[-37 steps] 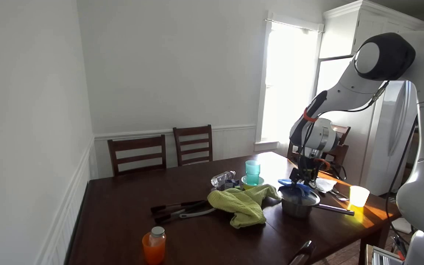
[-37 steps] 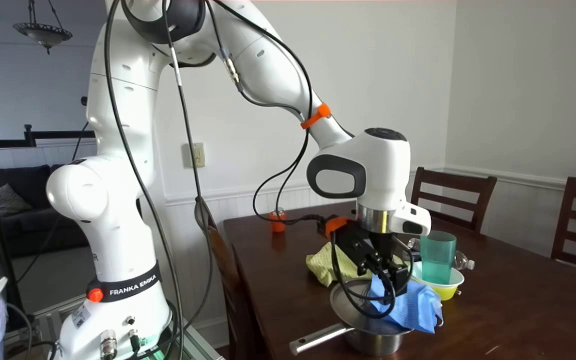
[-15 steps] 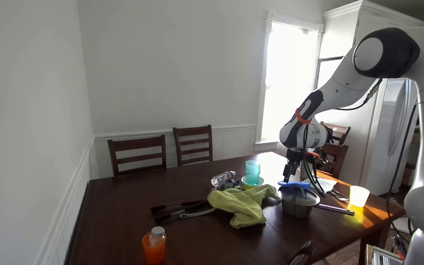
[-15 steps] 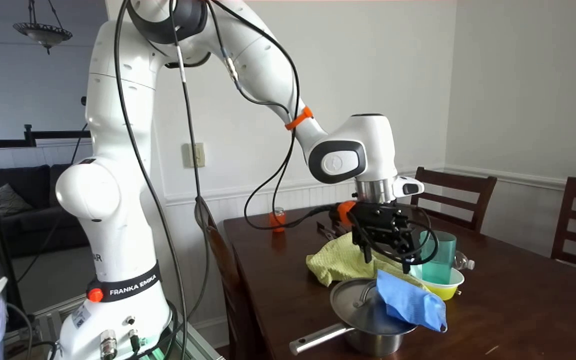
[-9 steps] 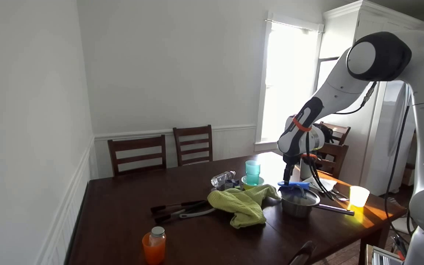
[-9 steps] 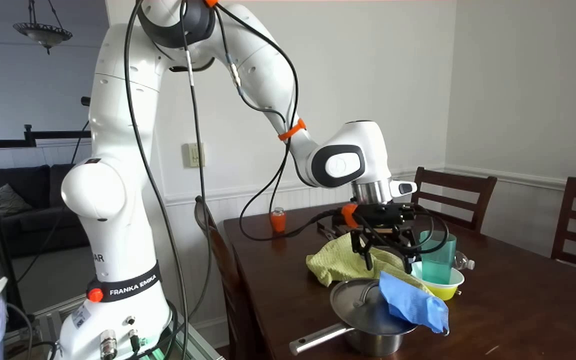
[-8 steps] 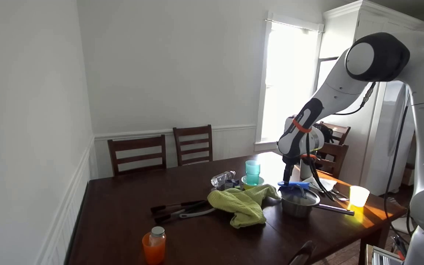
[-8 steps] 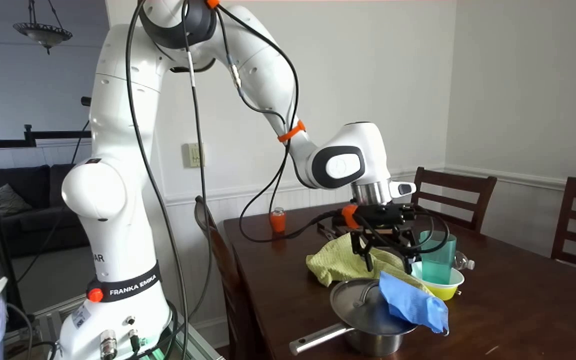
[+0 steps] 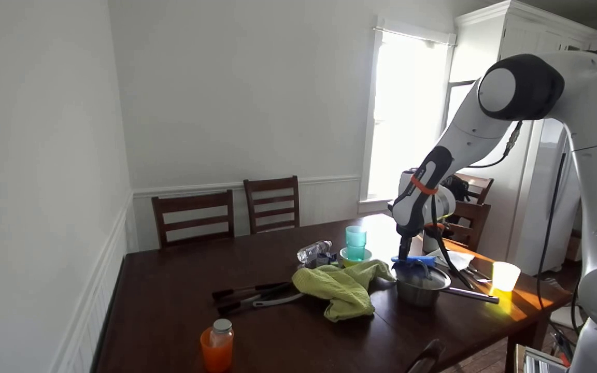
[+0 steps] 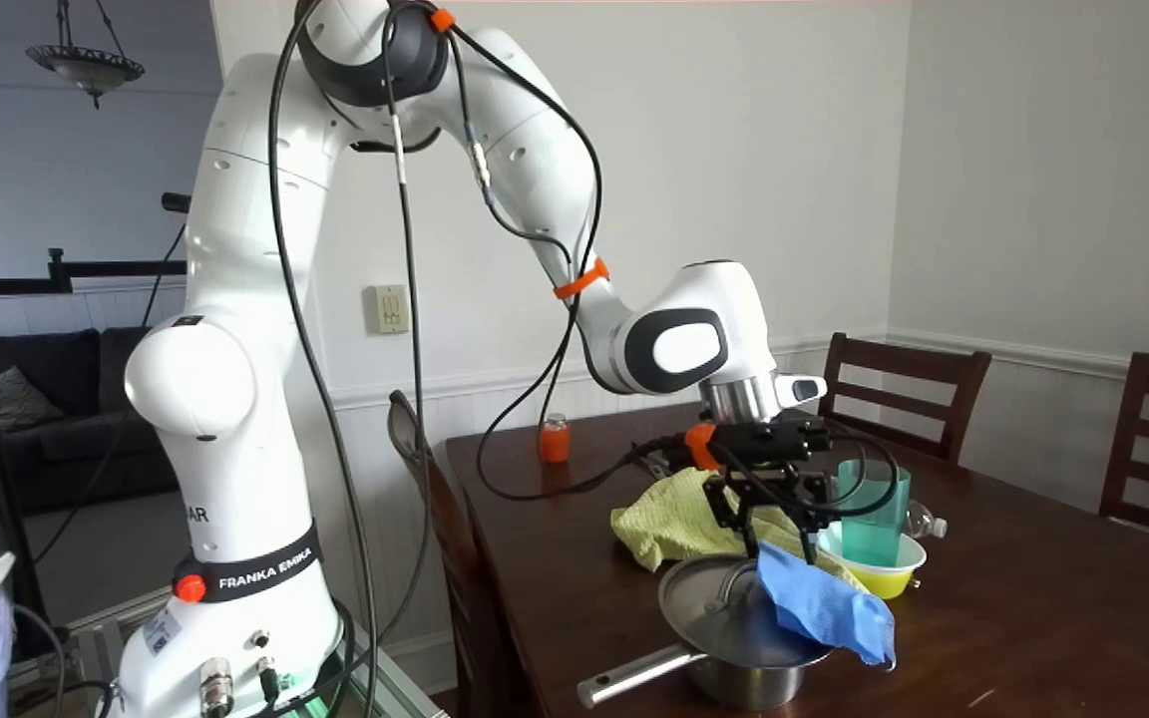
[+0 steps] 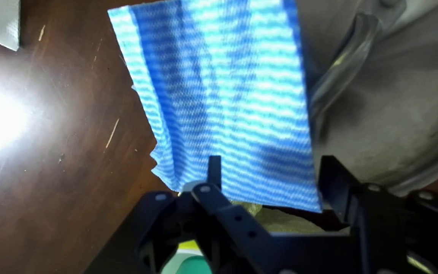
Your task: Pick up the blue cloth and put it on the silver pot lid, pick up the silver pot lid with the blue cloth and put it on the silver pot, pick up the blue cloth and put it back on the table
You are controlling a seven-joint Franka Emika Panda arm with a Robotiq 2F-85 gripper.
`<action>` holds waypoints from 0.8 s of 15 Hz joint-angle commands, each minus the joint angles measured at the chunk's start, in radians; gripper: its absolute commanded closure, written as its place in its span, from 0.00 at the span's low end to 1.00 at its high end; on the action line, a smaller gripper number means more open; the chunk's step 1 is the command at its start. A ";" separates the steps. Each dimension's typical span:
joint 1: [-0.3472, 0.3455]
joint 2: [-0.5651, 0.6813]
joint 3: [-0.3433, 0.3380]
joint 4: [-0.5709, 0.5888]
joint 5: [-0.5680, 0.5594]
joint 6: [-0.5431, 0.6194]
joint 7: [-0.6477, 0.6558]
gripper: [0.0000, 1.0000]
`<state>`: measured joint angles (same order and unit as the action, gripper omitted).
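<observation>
The silver pot lid sits on the silver pot, its loop handle upright. Draped across the lid and hanging past its rim is the blue cloth, which fills the middle of the wrist view as a striped sheet. My gripper points down at the cloth's edge nearest the yellow-green cloth. In the wrist view the gripper is open, its fingers apart on either side of the cloth's corner, gripping nothing. Whether the fingertips touch the cloth I cannot tell. The dark brown table lies beneath.
A yellow-green cloth lies beside the pot. Close to the gripper stand a teal cup and a bowl. The pot's handle sticks out sideways. A translucent cup, bottle and tongs are also on the table.
My gripper was over the lid at the cloth; it has since lifted off, turned and come down at the cloth's far edge. Its fingers have drawn closer together. Lid and pot have not moved.
</observation>
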<state>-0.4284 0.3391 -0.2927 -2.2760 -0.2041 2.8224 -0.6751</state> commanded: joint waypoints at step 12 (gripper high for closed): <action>-0.006 0.030 -0.086 0.023 -0.071 0.148 0.059 1.00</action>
<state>-0.4296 0.3552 -0.3458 -2.2720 -0.2260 2.9308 -0.6617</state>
